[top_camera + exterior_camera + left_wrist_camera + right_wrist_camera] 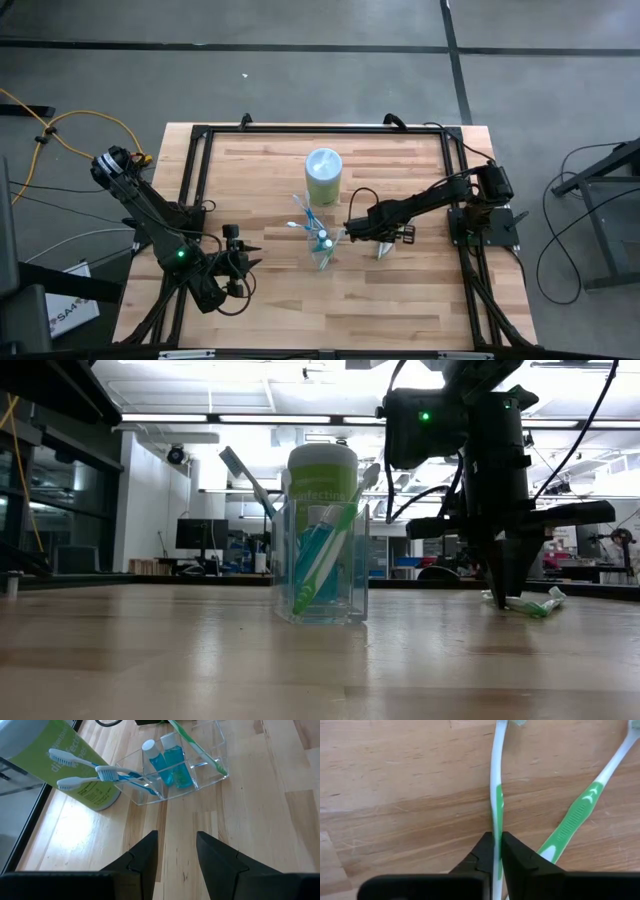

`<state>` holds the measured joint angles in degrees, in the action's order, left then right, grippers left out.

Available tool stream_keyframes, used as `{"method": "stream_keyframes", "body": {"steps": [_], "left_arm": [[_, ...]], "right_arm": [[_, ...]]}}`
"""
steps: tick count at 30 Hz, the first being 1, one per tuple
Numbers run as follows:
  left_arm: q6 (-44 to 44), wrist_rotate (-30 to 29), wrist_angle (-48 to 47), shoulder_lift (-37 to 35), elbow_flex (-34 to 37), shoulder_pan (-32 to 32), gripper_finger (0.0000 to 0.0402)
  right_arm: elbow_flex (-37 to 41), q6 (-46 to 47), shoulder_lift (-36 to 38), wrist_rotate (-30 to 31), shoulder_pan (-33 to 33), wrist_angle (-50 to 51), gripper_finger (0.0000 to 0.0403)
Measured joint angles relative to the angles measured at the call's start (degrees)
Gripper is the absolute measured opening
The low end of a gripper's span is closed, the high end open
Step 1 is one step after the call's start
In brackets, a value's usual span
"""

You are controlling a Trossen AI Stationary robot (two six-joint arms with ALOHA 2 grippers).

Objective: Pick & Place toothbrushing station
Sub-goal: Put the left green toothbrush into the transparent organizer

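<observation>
A clear tumbler (325,252) stands mid-table. It holds blue-and-white toothbrushes (100,771), a green-and-white one (200,751) and two blue bottles. To its right, two green-and-white toothbrushes lie on the wood: one (496,785) under my right gripper (496,849), which points down and is shut on it, the other (576,817) beside it, untouched. My left gripper (176,851) hovers open near the tumbler's left side, with nothing between its fingers. My right gripper pinches the toothbrush's slim handle (496,831) between its two fingertips, at the green grip patch. The fingers come from above, pointing down, and lie across the handle. The toothbrush still lies along the table top.
A tall green-and-white canister (323,172) stands just behind the tumbler, toward the far edge. A black frame rail (200,160) runs round the table top. Bare wood lies in front of the tumbler toward the near edge.
</observation>
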<state>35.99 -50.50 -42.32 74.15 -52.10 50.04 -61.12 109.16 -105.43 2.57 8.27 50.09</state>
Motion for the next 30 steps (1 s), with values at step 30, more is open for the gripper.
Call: {"method": "stream_keyframes", "body": {"steps": [30], "left_arm": [[0.0,0.94,-0.1,0.0,0.0,0.02,0.0128]], "right_arm": [[0.2,-3.65,1.94,10.66,-0.04,-3.27,0.0007]]}}
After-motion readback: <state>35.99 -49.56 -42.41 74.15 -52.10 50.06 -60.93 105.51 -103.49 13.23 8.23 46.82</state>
